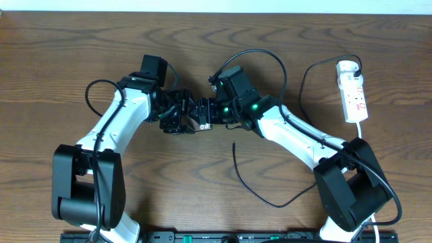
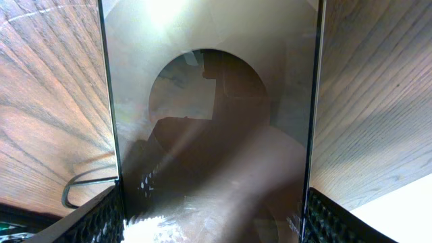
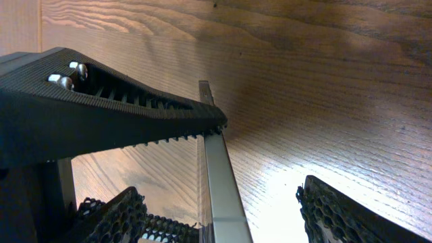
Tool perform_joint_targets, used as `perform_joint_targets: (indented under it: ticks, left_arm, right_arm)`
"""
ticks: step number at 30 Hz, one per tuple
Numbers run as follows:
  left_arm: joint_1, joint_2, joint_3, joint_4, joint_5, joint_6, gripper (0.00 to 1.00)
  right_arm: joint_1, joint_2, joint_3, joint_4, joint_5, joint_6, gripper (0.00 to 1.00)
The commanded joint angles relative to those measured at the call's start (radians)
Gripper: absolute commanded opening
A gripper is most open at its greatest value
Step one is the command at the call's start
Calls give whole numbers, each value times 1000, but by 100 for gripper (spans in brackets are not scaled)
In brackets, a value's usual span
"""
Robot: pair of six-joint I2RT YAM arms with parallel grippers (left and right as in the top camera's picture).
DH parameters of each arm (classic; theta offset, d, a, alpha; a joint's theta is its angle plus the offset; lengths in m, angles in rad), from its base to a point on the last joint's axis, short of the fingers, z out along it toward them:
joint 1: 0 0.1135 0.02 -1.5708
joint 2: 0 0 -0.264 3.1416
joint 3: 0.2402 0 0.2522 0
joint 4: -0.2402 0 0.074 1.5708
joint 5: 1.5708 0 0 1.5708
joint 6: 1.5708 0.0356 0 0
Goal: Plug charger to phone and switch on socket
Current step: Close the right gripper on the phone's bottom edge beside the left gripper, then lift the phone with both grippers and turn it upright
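Note:
The phone [image 1: 197,122] is held off the table at the centre, between the two arms. My left gripper [image 1: 181,116] is shut on it. In the left wrist view the phone's back with its large round circle [image 2: 209,135] fills the space between the fingers [image 2: 212,219]. My right gripper [image 1: 214,111] is open around the phone's other end. In the right wrist view the phone shows edge-on [image 3: 219,175] between the spread fingers [image 3: 229,212], with gaps on both sides. The charger cable [image 1: 244,181] lies on the table, its free plug [image 1: 234,144] below the grippers. The socket [image 1: 354,91] lies at the far right.
The left gripper's black finger [image 3: 101,115] crosses the right wrist view beside the phone. The charger cable loops up the right side to the socket's top end [image 1: 304,74]. A dark cable loop [image 2: 81,185] lies on the wood left of the phone in the left wrist view.

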Motion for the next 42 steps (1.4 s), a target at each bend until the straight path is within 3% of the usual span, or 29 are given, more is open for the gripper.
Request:
perform_joint_targets:
  ticks: [1,13,23,32,42]
  left_arm:
    - [-14,-31,31,10,17,-5,7]
    - [-35,-31,31,20,18,-9,8]
    - [-47,-31,31,24,17,-16,7]
    - [-57,-31,31,28,17,-16,8]
    - [-69,-31,31,42,17,-16,7]
  right_arm:
    - [6,3,16,-3,19,-8,72]
    - [6,3,16,-6,24,-8,70]
    - [6,3,16,-23,34,-8,54]
    - [7,3,15,-41,34,-3,52]
    - [19,3,15,-44,37,0,42]
